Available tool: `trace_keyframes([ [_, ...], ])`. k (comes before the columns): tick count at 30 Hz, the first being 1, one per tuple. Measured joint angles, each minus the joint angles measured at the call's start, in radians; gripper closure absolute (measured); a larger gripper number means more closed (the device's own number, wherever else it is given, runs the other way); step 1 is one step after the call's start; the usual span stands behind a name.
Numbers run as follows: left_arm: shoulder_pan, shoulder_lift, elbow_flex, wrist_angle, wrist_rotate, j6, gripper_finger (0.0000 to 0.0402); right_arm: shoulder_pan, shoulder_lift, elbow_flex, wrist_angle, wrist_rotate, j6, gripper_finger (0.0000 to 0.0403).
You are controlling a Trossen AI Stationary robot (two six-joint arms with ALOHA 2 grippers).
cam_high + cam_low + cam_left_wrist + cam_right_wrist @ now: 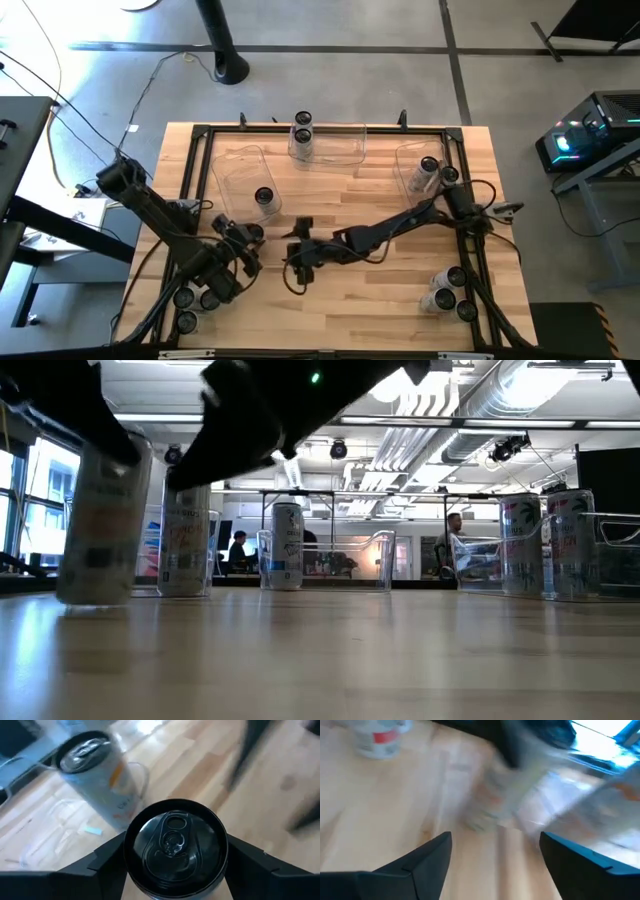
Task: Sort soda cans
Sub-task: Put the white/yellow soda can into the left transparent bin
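My left gripper [248,242] [175,855] is just left of the table's middle and is shut on a soda can [175,847] with a dark round top. My right gripper [298,254] [495,850] is open over the table's middle with nothing between its fingers; a blurred can [495,795] stands ahead of it. One can [264,197] stands in the left clear bin [238,160], two [302,130] in the far bin [345,145], two [438,170] in the right bin [405,160]. Loose cans stand near left [198,300] and near right [450,292]. My left gripper pinches the soda can between its two fingers, one on each side of the can's wall just below the top rim [131,851]. The fingers [100,860] come from above, slanting. The can is upright; in the low view [100,520] I cannot tell whether its base touches the tabletop.
A dark frame [300,128] runs round the wooden table [360,310]. Cables trail along both arms. The two arms' grippers are close together at the table's middle. Bare wood lies between the near-left and near-right can groups. People show in the room beyond.
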Motion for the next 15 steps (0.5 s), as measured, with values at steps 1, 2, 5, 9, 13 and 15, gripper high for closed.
trace_keyframes([
  [1,-0.001,-0.009,0.018,0.001,-0.002,0.034,0.0149,0.006,-0.011,0.0,-0.024,0.033,0.002,0.0112],
  [2,-0.001,-0.018,0.038,0.001,-0.014,0.069,0.0149,0.013,-0.024,0.0,-0.052,0.063,0.001,0.0115],
  [5,0.001,-0.047,0.106,-0.038,-0.058,0.146,0.0149,0.032,-0.05,0.0,-0.149,0.147,0.014,0.0122],
  [9,0.001,-0.1,0.194,-0.22,-0.111,0.128,0.0149,0.06,-0.084,0.0,-0.313,0.261,0.092,0.0133],
  [13,0.013,-0.178,0.214,-0.406,-0.138,0.033,0.0149,0.09,-0.108,-0.029,-0.46,0.373,0.211,0.0142],
  [15,0.025,-0.225,0.214,-0.469,-0.132,0.018,0.0149,0.104,-0.121,-0.05,-0.508,0.392,0.266,0.0144],
])
